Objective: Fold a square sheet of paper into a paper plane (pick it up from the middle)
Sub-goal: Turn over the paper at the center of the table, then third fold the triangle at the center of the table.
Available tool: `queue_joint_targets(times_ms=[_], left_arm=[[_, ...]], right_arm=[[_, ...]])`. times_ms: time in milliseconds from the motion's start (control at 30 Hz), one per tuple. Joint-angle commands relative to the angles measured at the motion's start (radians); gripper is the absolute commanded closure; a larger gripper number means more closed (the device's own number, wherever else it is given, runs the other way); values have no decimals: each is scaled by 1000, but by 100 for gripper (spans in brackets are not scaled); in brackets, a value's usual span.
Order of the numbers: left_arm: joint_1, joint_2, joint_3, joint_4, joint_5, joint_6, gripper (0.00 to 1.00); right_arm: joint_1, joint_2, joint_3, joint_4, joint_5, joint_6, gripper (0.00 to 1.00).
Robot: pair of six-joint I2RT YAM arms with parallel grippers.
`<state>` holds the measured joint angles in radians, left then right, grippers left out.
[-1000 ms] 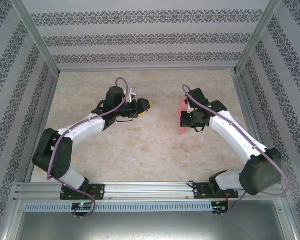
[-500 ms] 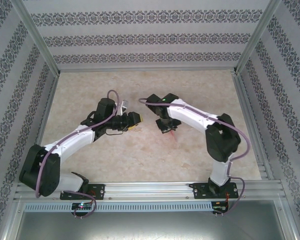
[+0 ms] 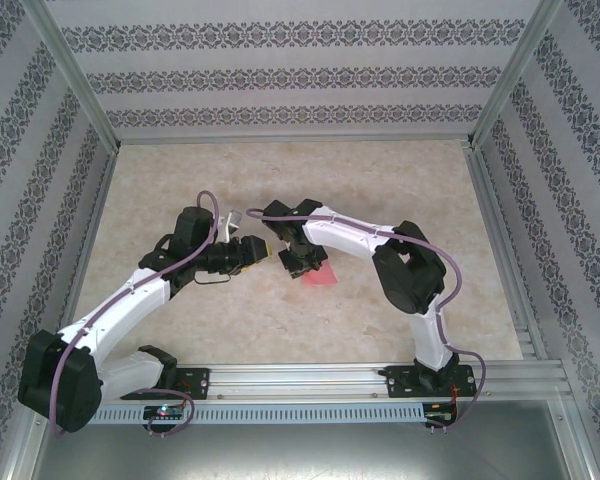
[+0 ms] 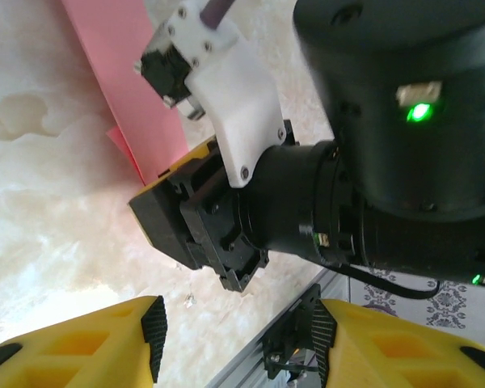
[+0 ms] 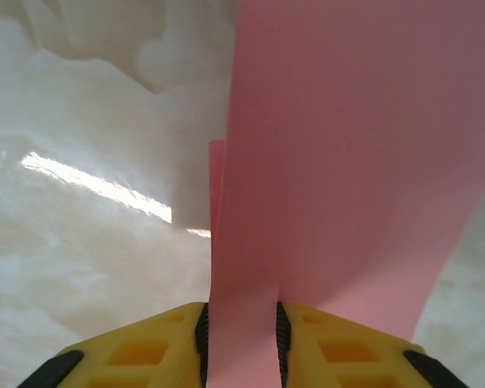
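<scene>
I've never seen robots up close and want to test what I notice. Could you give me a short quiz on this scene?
1. True or false: the left gripper holds the paper.
2. The paper is: A blue, B pink, C white.
3. Between which gripper's fingers does the paper lie?
Key: 1 false; 2 B; 3 the right gripper.

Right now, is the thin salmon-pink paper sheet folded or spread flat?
Folded: the salmon-pink paper sheet is a narrow strip, and a second layer's edge peeks out at its left side in the right wrist view.
</scene>
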<state>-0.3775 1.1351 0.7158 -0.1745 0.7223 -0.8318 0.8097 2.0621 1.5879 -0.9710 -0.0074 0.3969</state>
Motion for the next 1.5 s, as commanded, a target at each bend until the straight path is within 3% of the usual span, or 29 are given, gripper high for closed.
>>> queue_joint_targets(times_ms=[0, 300, 600, 967, 1167, 1467], left_arm=[[13, -15, -16, -49, -7, 35, 46], [14, 45, -9, -21, -6, 52, 47], [1, 216, 81, 43, 7, 79, 50], [-49, 498, 261, 56, -12, 148, 60], [-50, 625, 359, 27, -19, 187, 65], [-52, 767, 464, -39, -38, 241, 69]], right_arm=[[8, 6, -24, 81, -85, 27, 69], [-65, -149, -208, 304, -270, 70, 58], [-207, -371, -410, 378, -308, 70, 53], [-312, -417, -563, 444, -410, 58, 51], [-326, -395, -587, 497, -468, 68, 57], [-340, -387, -589, 517, -520, 78, 79]])
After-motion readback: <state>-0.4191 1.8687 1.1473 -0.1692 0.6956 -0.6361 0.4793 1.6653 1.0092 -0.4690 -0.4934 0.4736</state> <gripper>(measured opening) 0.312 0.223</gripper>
